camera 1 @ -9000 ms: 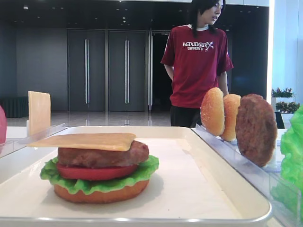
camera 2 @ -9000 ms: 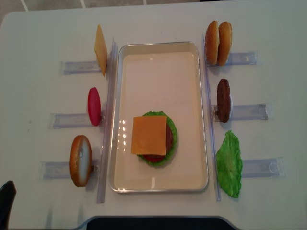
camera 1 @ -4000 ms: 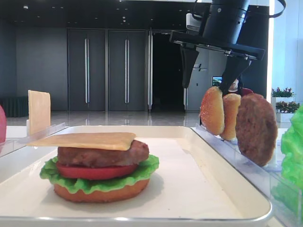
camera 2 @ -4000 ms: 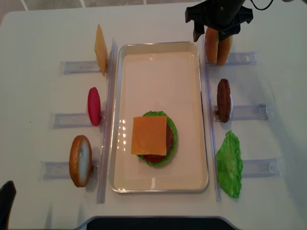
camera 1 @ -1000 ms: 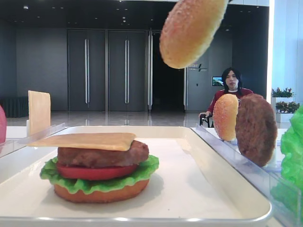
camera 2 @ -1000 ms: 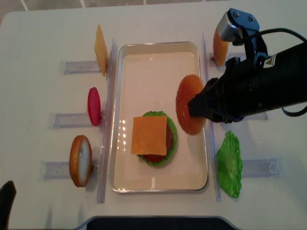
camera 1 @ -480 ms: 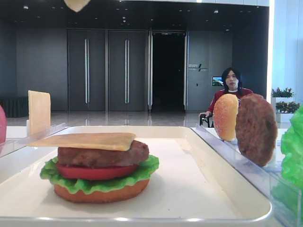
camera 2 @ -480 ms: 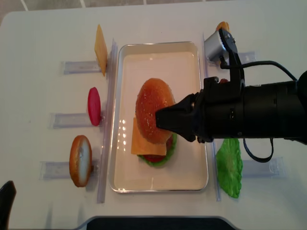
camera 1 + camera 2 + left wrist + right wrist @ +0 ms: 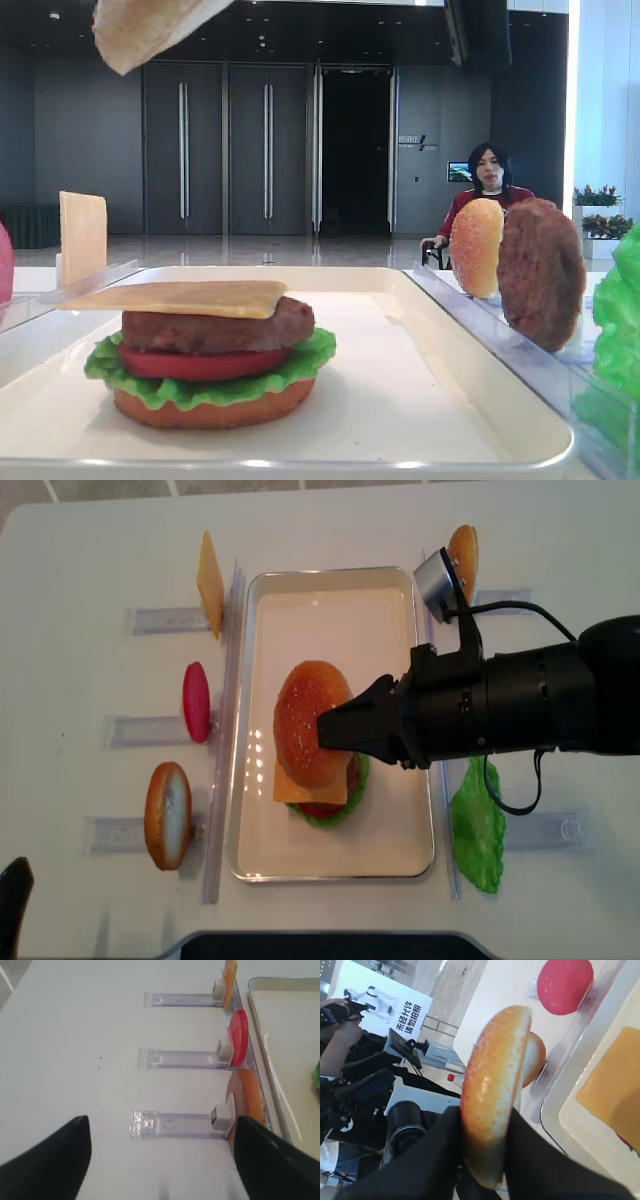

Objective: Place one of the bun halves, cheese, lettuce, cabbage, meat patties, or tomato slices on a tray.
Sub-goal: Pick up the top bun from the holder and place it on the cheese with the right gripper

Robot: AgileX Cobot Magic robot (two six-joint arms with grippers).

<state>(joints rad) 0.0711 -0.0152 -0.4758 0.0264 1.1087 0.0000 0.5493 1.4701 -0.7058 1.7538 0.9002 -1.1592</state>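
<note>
1. At the left edge of the overhead view nothing has changed: the cheese slice [image 9: 210,583], the tomato slice [image 9: 196,702] and the flat bottom bun [image 9: 167,814] stand on edge in their clear racks [image 9: 140,726] on the bench [image 9: 80,540], the same as some seconds ago.

2. In the middle of that view the change is clear. One second ago the sesame bun top [image 9: 312,736] was hanging at the right rim of the tray [image 9: 330,578]; half a second ago it was already over the stack; now it sits a little more to the left, above the cheese [image 9: 300,788] that covers the half-built burger [image 9: 210,352].

3. In my judgement this means the carrying is almost finished and what remains is to turn the bun flat, bring it down and let it go. In the low front view the bun shows only at the upper left of the frame, well above the burger and not touching it, with its pale underside tilted.

4. In the right wrist view the bun stands on edge between the two black fingers [image 9: 540,1165] of the right gripper [image 9: 485,1155], which are clamped on its lower rim; the dome faces left and the flat face right.

5. At the right of the overhead view, one bun [image 9: 462,550], the patty (hidden under the arm) and the lettuce leaf [image 9: 478,825] remain on their racks.

6. The left gripper [image 9: 160,1155] hangs over the left racks with its jaws wide apart and holding nothing.
</note>
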